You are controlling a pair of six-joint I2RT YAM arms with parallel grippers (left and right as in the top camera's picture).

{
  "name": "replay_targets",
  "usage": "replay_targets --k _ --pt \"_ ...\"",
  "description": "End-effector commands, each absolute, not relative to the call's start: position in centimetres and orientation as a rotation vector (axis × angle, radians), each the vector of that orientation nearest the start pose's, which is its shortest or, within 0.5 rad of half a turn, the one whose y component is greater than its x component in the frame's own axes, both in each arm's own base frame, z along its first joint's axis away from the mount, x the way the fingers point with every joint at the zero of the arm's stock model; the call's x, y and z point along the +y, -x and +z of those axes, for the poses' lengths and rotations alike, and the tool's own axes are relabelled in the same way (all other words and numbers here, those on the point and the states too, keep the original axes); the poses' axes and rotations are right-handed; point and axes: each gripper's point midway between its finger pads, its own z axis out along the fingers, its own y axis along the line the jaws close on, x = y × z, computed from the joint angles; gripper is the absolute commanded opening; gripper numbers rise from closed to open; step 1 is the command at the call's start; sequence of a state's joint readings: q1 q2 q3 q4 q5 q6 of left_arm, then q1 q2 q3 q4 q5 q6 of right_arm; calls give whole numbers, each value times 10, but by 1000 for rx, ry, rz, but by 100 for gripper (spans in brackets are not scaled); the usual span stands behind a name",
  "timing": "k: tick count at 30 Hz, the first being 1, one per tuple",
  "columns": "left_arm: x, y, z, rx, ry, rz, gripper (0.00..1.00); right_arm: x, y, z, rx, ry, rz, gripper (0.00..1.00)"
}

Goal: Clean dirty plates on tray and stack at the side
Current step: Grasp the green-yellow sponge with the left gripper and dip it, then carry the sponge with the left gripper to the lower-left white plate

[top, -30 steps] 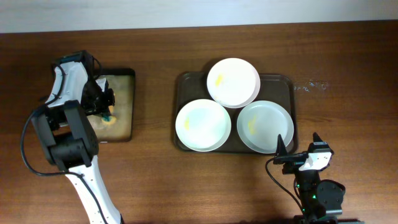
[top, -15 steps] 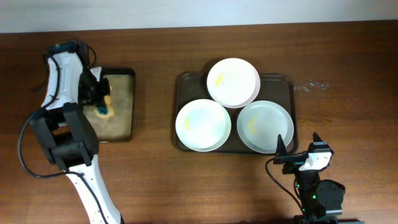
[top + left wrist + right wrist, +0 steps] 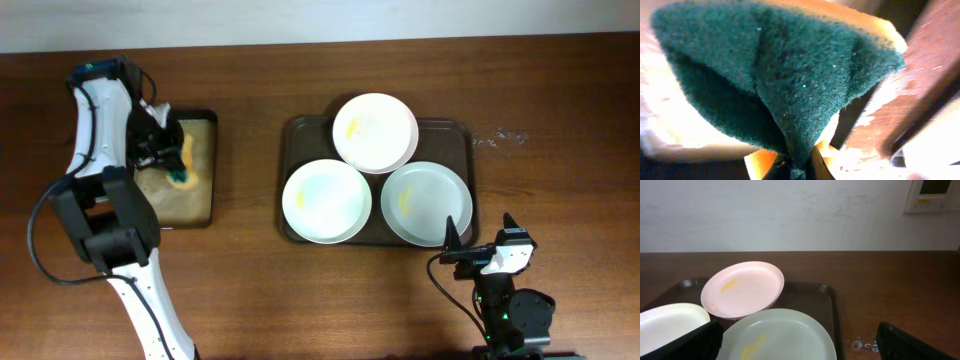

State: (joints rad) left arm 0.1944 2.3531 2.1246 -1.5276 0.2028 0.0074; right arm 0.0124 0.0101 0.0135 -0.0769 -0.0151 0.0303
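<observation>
Three white plates lie on the dark brown tray (image 3: 294, 130): a far one (image 3: 374, 131) with a yellow smear, resting partly on the others, a left one (image 3: 326, 200) and a right one (image 3: 427, 203) with a yellow smear. In the right wrist view the far plate (image 3: 742, 289), right plate (image 3: 777, 335) and left plate (image 3: 667, 322) show on the tray (image 3: 805, 297). My left gripper (image 3: 170, 160) is shut on a green and yellow sponge (image 3: 184, 162) above the small black tray; the sponge (image 3: 780, 75) fills the left wrist view. My right gripper (image 3: 478, 250) is open, near the tray's front right corner.
A small black tray with a beige inside (image 3: 195, 185) stands at the left under the left gripper. Brown wooden table (image 3: 240, 290) all round. A white wall runs along the far table edge. White scuff marks (image 3: 500, 137) lie right of the brown tray.
My left gripper has lifted the sponge and moved it a little toward the far side over the small tray. The right arm and plates have not moved.
</observation>
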Motion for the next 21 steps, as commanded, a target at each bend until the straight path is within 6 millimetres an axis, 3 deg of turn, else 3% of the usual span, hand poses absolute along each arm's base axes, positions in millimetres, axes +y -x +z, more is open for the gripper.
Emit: replay_targets --k 1,6,8,10,12,14,17,18,21 --pt "48 -409 69 3275 351 -382 0 3 -246 156 1648 -24 42 99" --pt "62 -433 143 3106 333 -328 0 3 -246 156 1648 -24 41 98" --pt "63 -433 133 3139 306 -247 0 3 -246 156 1648 -24 42 98" --pt "50 -424 95 3220 282 -264 0 3 -246 156 1648 -24 42 98" --pt "44 -412 72 3282 276 -263 0 3 -246 156 1648 -24 42 98" --pt "48 -407 77 3296 288 -250 0 3 -246 156 1648 -24 42 98" --pt "65 -413 123 3216 366 -239 0 3 -246 156 1648 -24 42 98" --pt "59 -423 153 3109 355 -305 0 3 -246 156 1648 -24 42 98" --pt "34 -424 205 2963 294 -446 0 3 -246 156 1648 -24 42 98"
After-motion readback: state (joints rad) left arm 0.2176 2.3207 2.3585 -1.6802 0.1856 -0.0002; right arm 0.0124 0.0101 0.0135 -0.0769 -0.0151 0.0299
